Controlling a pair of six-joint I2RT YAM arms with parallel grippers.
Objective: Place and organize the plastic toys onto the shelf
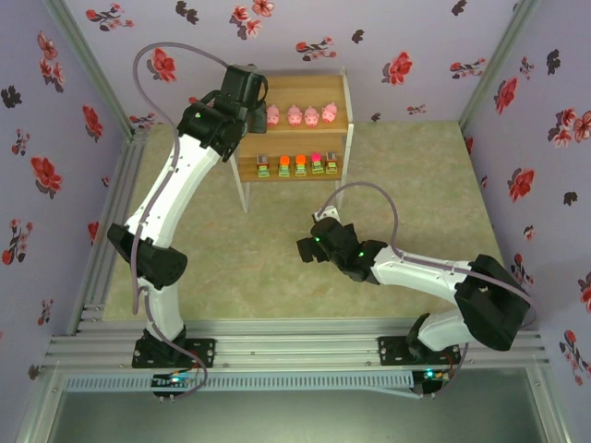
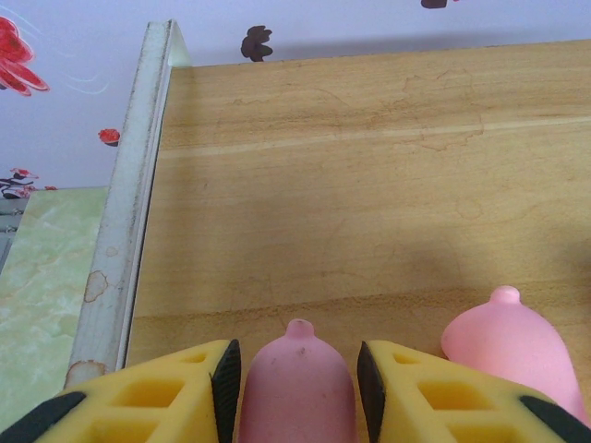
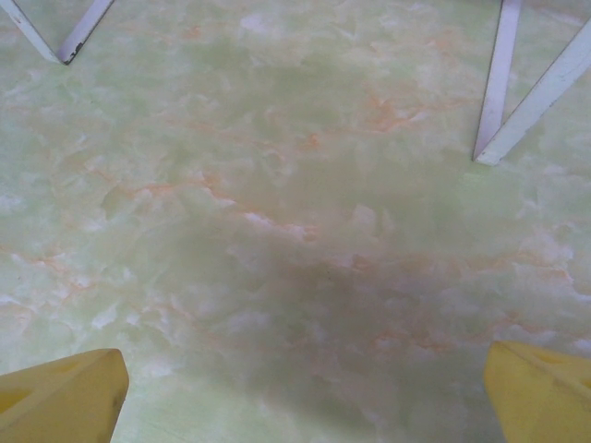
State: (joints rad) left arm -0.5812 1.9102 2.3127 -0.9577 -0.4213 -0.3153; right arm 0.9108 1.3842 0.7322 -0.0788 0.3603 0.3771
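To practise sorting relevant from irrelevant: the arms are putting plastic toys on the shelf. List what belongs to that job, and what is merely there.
Belongs to the job: shelf; four pink pigs on its top tier; fifth pig in the left gripper; five blocky toys on the lower tier; open right gripper.
Just there: flowered walls; green mat; metal rails.

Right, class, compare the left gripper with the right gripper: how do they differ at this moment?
The left gripper is closed on a pink pig, fingers against its sides; the right gripper is wide open and empty. The left gripper is at the top tier of the shelf; the right gripper hangs over the green table surface. Both have yellow fingers.
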